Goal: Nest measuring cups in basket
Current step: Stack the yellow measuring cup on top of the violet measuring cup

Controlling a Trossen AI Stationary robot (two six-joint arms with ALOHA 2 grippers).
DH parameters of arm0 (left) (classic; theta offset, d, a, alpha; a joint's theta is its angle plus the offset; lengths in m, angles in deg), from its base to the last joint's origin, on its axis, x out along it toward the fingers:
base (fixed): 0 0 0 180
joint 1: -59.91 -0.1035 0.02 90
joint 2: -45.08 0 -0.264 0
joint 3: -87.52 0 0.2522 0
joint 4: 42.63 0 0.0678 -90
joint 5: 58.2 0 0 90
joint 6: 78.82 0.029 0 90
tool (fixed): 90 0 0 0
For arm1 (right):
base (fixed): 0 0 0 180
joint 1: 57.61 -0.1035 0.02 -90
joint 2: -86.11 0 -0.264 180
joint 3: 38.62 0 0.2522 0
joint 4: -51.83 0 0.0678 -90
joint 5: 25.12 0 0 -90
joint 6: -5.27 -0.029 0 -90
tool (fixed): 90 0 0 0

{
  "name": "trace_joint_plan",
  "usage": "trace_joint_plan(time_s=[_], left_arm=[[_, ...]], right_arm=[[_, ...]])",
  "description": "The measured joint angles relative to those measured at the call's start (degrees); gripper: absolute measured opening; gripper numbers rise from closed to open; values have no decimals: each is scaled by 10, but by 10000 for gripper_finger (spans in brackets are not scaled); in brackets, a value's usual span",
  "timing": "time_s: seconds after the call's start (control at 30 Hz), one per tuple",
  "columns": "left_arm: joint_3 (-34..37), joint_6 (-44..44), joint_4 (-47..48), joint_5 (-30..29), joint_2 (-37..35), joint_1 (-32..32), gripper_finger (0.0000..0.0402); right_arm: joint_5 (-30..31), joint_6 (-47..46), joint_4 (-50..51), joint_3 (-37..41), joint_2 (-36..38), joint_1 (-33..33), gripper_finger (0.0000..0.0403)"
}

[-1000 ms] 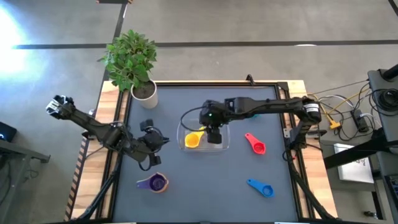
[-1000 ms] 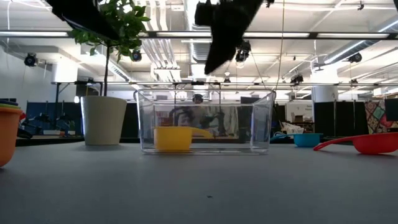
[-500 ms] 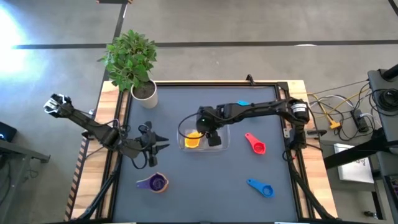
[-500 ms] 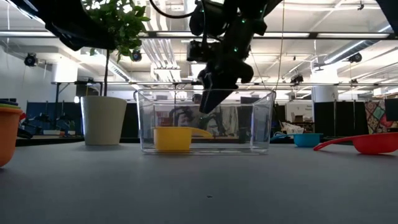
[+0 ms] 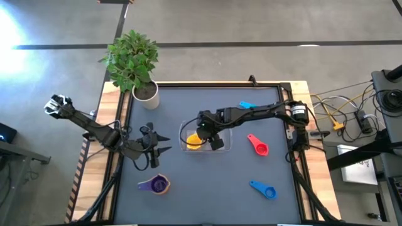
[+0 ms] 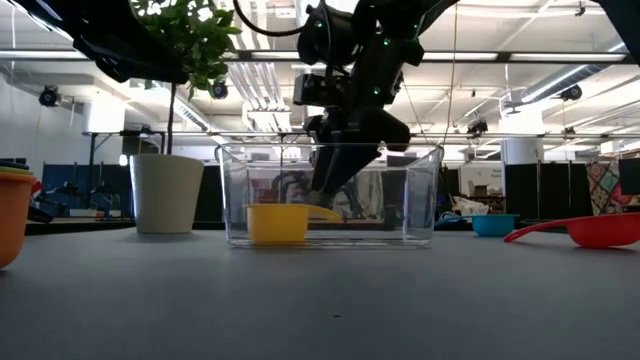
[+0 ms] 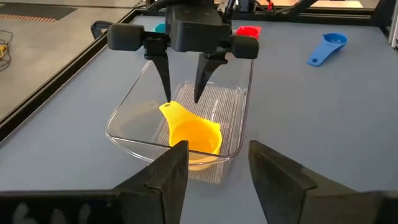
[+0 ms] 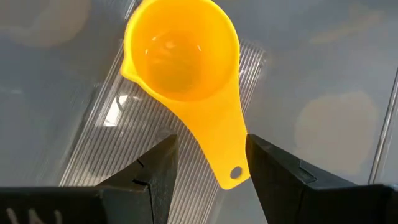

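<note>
The yellow cup lies in the clear basket, bowl up, with its handle pointing toward my right gripper. My right gripper is open and reaches down into the basket. Its fingers stand on either side of the handle's free end, and I see no touch. My left gripper is open and empty, left of the basket. The red cup, the dark blue cup and the light blue cup lie on the mat. A purple cup sits in an orange one.
A white pot with a green plant stands at the far left corner. The basket's walls rise around my right gripper's fingers. The mat between the basket and the near edge is bare.
My right gripper has gone toward the table's left edge and down, from above the basket's rim into the basket. Its fingers now stand on either side of the yellow cup's handle. The yellow cup and the basket have stayed in place.
</note>
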Motion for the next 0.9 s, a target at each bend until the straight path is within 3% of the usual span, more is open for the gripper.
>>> trace_joint_plan(time_s=[0.47, 0.9], left_arm=[[0, 0, -7, -1, 4, 0, 151], [0, 0, -9, -1, 4, 0, 151]], right_arm=[[-1, 42, -10, 7, -1, 0, 178], [0, 78, -21, 7, -1, -4, 220]])
